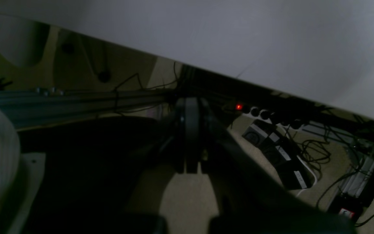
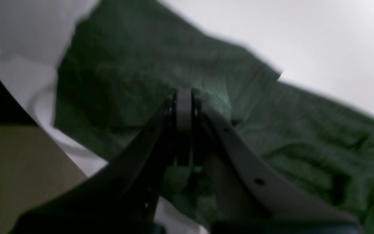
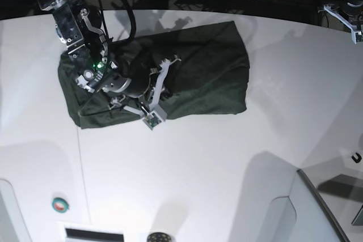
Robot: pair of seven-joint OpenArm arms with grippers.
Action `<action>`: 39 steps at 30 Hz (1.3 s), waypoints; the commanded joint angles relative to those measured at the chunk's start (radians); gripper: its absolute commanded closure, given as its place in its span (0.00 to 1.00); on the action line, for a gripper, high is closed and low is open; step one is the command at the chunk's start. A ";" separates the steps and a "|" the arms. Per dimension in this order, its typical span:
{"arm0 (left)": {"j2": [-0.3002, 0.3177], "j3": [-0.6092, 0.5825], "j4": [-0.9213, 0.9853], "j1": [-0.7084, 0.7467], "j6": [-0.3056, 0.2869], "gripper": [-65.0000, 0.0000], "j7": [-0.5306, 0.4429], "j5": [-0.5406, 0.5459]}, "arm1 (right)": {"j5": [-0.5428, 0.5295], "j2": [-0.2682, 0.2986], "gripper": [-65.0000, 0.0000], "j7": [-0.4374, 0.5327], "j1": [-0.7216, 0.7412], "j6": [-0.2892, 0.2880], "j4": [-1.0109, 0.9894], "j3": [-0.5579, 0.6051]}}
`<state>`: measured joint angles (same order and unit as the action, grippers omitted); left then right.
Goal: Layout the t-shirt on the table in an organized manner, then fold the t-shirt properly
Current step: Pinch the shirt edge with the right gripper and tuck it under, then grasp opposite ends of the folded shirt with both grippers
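The dark green t-shirt (image 3: 210, 72) lies bunched in a rough rectangle on the white table (image 3: 198, 168), toward its far left. My right gripper (image 2: 183, 94) is low over the shirt's middle with its fingers pressed shut, and a small ridge of the t-shirt (image 2: 125, 65) gathers at the tips. In the base view the right gripper (image 3: 166, 66) points toward the shirt's centre. My left gripper (image 1: 188, 105) is shut with nothing in it, hanging beyond the table (image 1: 239, 32) edge over the floor, far from the shirt.
A power strip with a red light (image 1: 239, 106), black adapters (image 1: 281, 156) and loose cables lie on the floor below the left gripper. A thin dark seam (image 3: 82, 168) crosses the tabletop. A round green button (image 3: 60, 203) sits at the near left, and a grey panel (image 3: 323, 208) at the near right.
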<state>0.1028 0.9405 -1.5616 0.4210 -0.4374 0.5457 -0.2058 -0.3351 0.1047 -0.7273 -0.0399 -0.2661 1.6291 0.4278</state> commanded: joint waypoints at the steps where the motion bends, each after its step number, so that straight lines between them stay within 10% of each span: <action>1: 0.015 0.002 -0.013 0.006 0.010 1.00 -0.011 0.001 | -0.015 0.002 0.99 0.053 -0.007 -0.009 0.006 -0.002; 22: 0.015 0.002 -0.013 0.006 0.010 1.00 -0.011 0.001 | -0.017 0.008 0.90 0.099 -0.062 -0.003 -0.048 -0.022; 28: 0.013 0.001 -0.013 0.005 0.010 1.00 -0.011 0.006 | -0.019 0.008 0.48 0.099 -0.139 -0.005 0.070 -0.307; 33: 0.005 -0.085 -0.023 -0.006 0.010 1.00 -0.011 0.007 | -0.023 0.003 0.45 -0.035 -0.038 -0.014 -0.022 -0.607; 39: -0.030 -0.272 -0.013 -0.060 0.010 1.00 -0.011 0.035 | -0.135 0.066 0.45 -0.205 0.165 -0.307 -0.333 -0.895</action>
<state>0.0536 0.6598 -1.5608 0.3611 -0.4419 0.5491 -0.1738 -0.4538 0.1635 -0.9409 0.1112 -0.5720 1.2781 -0.4709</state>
